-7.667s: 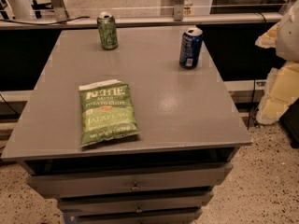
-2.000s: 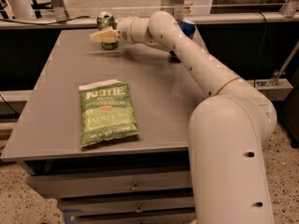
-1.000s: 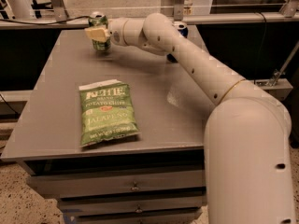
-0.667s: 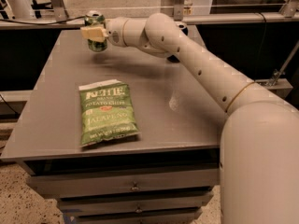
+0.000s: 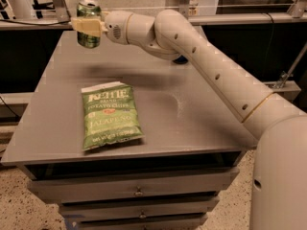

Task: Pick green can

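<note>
The green can, with a silver top, is held in the air above the far left part of the grey table. My gripper is shut on the green can around its middle, its cream fingers across the can's side. The white arm reaches from the lower right across the table to it.
A flat green jalapeno chip bag lies on the front left of the table. The dark blue can is almost wholly hidden behind my arm. Drawers are below the table top. A dark counter and rails run behind the table.
My gripper has lifted the green can off the table and carried it up and to the left. The chip bag has not moved.
</note>
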You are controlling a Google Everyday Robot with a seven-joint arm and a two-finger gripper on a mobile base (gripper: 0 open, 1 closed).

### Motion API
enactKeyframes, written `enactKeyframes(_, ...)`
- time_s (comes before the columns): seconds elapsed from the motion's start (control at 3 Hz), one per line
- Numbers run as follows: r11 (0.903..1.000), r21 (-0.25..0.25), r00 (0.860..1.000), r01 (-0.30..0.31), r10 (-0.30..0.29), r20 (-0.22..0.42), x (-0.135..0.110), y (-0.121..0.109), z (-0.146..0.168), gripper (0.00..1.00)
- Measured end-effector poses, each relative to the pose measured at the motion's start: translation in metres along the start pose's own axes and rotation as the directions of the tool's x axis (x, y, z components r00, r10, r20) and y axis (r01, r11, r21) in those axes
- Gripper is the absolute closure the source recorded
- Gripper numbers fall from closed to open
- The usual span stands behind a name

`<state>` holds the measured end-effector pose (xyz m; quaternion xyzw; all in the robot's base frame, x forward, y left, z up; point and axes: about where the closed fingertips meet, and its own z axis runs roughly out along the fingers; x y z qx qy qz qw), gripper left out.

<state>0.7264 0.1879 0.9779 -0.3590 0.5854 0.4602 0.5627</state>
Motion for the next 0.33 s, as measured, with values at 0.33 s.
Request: enactKeyframes(0.33,1.0000,-0.007,1.000,-0.004,0.004,0.006,-0.0023,0.0034,0.0016,1.00)
